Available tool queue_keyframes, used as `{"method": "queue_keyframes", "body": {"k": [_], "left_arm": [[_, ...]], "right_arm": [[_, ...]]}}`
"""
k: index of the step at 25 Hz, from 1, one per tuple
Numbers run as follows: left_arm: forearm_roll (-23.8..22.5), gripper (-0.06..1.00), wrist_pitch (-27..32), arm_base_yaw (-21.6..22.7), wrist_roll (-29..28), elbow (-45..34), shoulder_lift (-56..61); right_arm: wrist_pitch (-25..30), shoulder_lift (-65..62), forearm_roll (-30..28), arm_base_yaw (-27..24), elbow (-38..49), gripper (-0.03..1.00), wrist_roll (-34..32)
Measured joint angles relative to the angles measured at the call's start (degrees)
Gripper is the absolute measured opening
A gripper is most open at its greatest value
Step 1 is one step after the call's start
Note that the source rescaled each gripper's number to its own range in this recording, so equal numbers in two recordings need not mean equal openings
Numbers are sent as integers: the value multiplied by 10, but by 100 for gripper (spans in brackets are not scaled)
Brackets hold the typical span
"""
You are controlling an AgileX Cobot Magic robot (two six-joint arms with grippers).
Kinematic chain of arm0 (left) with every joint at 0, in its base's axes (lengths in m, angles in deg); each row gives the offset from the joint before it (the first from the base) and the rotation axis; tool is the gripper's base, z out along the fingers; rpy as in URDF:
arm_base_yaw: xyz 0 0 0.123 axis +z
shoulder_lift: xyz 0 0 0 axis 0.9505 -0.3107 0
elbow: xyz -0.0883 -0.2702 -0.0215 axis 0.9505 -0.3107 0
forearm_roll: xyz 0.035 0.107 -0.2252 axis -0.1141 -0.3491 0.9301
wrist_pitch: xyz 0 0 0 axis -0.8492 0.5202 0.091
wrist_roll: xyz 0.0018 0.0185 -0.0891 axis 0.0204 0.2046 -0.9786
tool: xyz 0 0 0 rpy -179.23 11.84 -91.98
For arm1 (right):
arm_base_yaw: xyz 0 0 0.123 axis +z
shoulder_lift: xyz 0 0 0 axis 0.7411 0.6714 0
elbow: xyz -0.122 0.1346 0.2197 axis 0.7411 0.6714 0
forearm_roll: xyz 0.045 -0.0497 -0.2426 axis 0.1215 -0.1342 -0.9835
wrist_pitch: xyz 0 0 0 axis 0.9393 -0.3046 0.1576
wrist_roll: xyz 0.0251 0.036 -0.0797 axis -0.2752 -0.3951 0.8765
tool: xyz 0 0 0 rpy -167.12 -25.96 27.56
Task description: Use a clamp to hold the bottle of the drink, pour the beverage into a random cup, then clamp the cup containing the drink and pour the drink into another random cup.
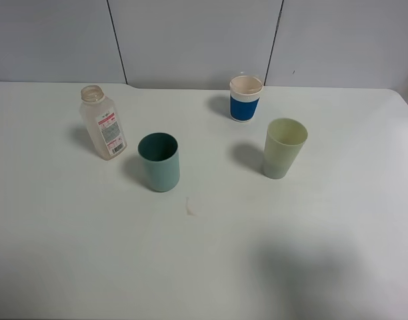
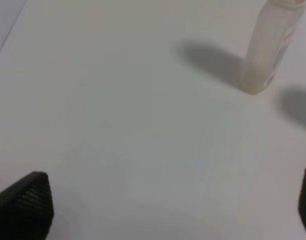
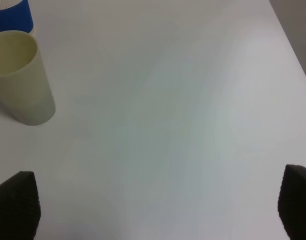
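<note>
Nearest the camera, the white table (image 1: 204,267) carries a broad soft shadow at lower right and a small brownish mark (image 1: 189,210) just in front of the teal tumbler. Neither arm shows in the high view.

Left gripper (image 2: 173,205): fingertips (image 2: 25,205) at the two lower corners of the wrist view, spread wide, nothing between them, only bare tabletop. Right gripper (image 3: 158,205): the fingertips (image 3: 15,202) likewise stand far apart over bare table, holding nothing.

Teal tumbler (image 1: 159,161): upright, left of centre, mouth open, interior dark; whether it holds any liquid I cannot tell from this angle. Pale yellow-green tumbler (image 1: 283,147): upright, right of centre, well apart from the teal one; the right wrist view (image 3: 20,77) looks down into it and its interior appears empty.

Bottle (image 1: 105,123): upright behind and to the left of the teal tumbler, near it but not touching, cap off, barcode label facing forward, contents look pale and nearly clear. The left wrist view (image 2: 270,47) shows it standing alone, blurred.

Farthest back: blue-banded white cup (image 1: 245,97), upright near the rear edge, behind the yellow-green tumbler.
</note>
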Motion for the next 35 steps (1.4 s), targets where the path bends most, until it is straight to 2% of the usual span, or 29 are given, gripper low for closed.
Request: {"method": "queue_keyframes", "body": {"k": [35], "left_arm": [[0,100,0,0,0,0,0]], "right_arm": [[-1,-3,-2,0,3,83,-9]]}}
